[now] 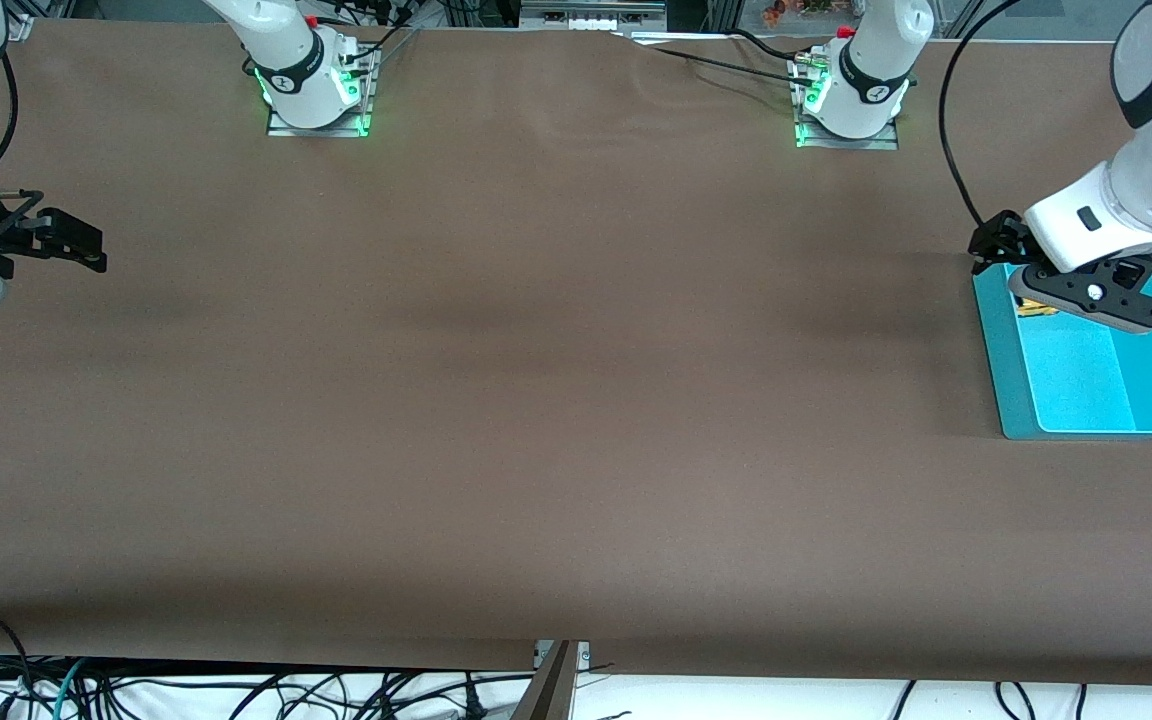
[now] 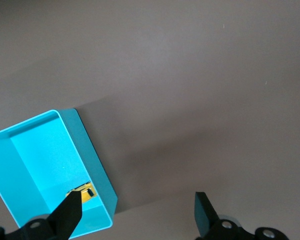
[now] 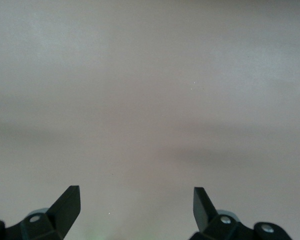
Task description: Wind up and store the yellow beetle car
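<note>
The yellow beetle car [image 1: 1039, 310] lies inside the turquoise bin [image 1: 1006, 380], at the bin's end farther from the front camera, and my left hand mostly hides it. In the left wrist view a sliver of the yellow beetle car [image 2: 82, 191] shows on the floor of the bin [image 2: 35, 160]. My left gripper [image 1: 996, 248] hangs open over that corner of the bin, holding nothing. In its wrist view the left gripper [image 2: 137, 212] has one finger over the bin and the other over the bare cloth. My right gripper [image 1: 76, 240] waits open over bare cloth at the right arm's end of the table, and in its own view the right gripper [image 3: 136, 205] is empty.
A brown cloth [image 1: 556, 400] covers the whole table. The two arm bases [image 1: 316, 90] stand along the edge farthest from the front camera. Cables hang below the table's front edge [image 1: 236, 690].
</note>
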